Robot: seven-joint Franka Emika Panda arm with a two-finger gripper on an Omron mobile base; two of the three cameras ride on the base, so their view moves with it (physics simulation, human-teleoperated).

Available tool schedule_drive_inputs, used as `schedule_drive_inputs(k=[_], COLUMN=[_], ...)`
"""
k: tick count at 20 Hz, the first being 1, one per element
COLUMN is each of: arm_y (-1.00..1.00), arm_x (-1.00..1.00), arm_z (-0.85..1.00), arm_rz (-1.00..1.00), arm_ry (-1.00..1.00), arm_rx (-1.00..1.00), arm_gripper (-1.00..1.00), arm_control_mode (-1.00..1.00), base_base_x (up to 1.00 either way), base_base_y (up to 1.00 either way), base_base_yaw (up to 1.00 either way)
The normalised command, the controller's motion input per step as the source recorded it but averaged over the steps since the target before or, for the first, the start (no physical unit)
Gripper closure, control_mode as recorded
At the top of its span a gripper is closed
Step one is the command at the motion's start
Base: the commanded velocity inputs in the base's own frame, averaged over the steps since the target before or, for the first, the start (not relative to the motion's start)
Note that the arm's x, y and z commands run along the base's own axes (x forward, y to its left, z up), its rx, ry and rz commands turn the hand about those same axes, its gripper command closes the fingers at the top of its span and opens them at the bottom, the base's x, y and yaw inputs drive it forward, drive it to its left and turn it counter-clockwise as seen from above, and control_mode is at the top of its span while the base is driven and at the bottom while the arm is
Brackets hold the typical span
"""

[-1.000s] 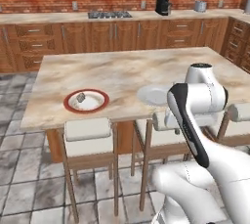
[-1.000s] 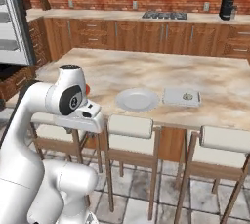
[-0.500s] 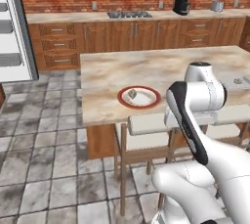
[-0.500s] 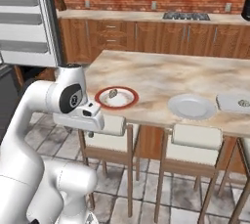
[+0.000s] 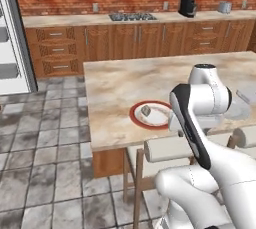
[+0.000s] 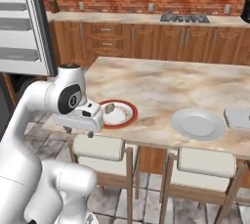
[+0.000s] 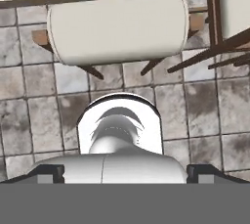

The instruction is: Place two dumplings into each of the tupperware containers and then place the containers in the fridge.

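The gripper points down at a cushioned stool and the floor tiles, its jaws spread wide and empty. One dumpling sits at nine o'clock on the red-rimmed plate. A pale container lies at three o'clock of the grey plate, and the fridge stands open at ten o'clock.

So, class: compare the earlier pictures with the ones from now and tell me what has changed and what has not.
The base has driven left along the island, so the whole view has shifted: the fridge has come into sight at the left, and the red-rimmed plate now lies straight ahead. Nothing was taken or let go. The gripper stays open and empty over the stool. The dumpling stays on its plate; the grey plate and container have not moved.
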Motion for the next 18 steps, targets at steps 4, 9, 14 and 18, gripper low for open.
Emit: schedule_drive_inputs(k=[4,9,14,18], arm_y=[0.0,0.0,0.0,0.0], arm_x=[0.0,0.0,0.0,0.75], arm_z=[0.0,0.0,0.0,-0.14], arm_rz=[0.0,0.0,0.0,0.01], arm_ry=[0.0,0.0,0.0,0.0], arm_rx=[0.0,0.0,0.0,0.0], arm_gripper=[-1.0,-1.0,-1.0,-1.0], arm_control_mode=[1.0,1.0,1.0,-1.0], base_base_x=[0.57,0.59,0.76,0.25], base_base_y=[0.5,0.3,0.0,0.0], base_base_yaw=[0.0,0.0,0.04,0.01])
